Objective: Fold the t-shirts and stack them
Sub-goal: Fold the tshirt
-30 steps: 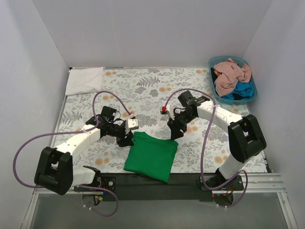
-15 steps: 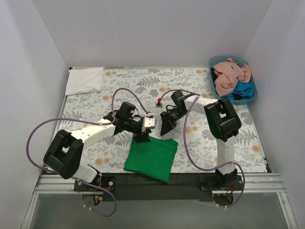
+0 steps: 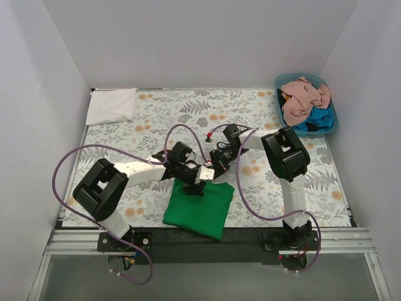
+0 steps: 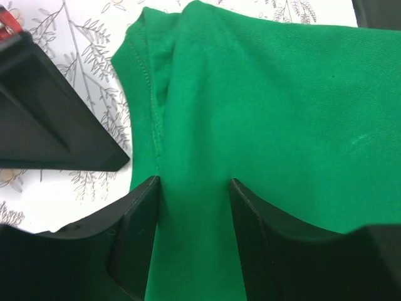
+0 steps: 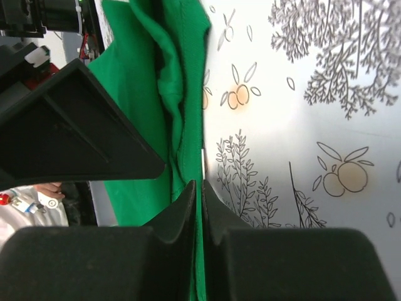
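A bright green t-shirt (image 3: 199,209) lies folded on the floral cloth near the front edge. It fills the left wrist view (image 4: 282,113) and shows in the right wrist view (image 5: 125,81). My left gripper (image 3: 196,183) stands over the shirt's far edge. Its fingers are apart, with flat green cloth between them (image 4: 194,185). My right gripper (image 3: 213,168) is beside it, shut on the shirt's thin edge (image 5: 202,183). A salmon-pink shirt (image 3: 304,97) and a blue shirt (image 3: 318,119) lie in the tub. A white folded shirt (image 3: 111,105) lies at the far left.
The blue plastic tub (image 3: 333,115) stands at the far right corner. The floral table covering (image 3: 188,116) spans the table. White walls close in the left, back and right. The two grippers are almost touching; the other gripper's black finger shows in each wrist view (image 4: 50,119) (image 5: 69,132).
Both grippers have moved inward from the shirt's far corners and now meet at the middle of its far edge. The shirt's outline has barely changed.
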Robot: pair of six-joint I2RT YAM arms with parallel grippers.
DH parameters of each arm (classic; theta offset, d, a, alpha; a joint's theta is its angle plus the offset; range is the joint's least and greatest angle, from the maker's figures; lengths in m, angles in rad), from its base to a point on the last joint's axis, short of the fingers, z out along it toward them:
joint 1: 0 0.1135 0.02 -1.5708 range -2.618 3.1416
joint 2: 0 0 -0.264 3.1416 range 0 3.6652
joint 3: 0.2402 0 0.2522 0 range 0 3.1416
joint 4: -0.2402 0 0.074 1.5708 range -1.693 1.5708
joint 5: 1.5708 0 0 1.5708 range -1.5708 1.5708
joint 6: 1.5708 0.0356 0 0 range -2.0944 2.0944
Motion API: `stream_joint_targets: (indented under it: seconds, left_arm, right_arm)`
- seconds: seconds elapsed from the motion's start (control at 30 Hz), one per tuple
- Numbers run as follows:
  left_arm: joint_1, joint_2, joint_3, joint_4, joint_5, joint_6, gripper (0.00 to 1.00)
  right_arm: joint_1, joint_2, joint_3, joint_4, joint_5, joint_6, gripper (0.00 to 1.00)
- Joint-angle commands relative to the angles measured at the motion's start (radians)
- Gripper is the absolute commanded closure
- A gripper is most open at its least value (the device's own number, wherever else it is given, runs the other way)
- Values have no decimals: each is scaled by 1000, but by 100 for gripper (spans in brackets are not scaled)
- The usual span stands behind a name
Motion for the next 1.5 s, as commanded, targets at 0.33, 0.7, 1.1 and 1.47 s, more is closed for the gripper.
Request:
stream_joint_targets:
  seconds: [0.33, 0.7, 1.1, 1.47]
  left_arm:
    - [-26, -64, 35, 8, 34, 3, 84]
    - [-60, -181, 15, -13, 22, 8, 100]
    - [-61, -218, 26, -24, -28, 20, 100]
    - [-46, -195, 72, -8, -63, 8, 100]
  right_arm:
    - [25, 17, -16, 17, 5, -7, 94]
    - [37, -95, 1, 14, -71, 10, 93]
    - [93, 82, -3, 19, -63, -44, 94]
    - [100, 86, -29, 19, -48, -60, 95]
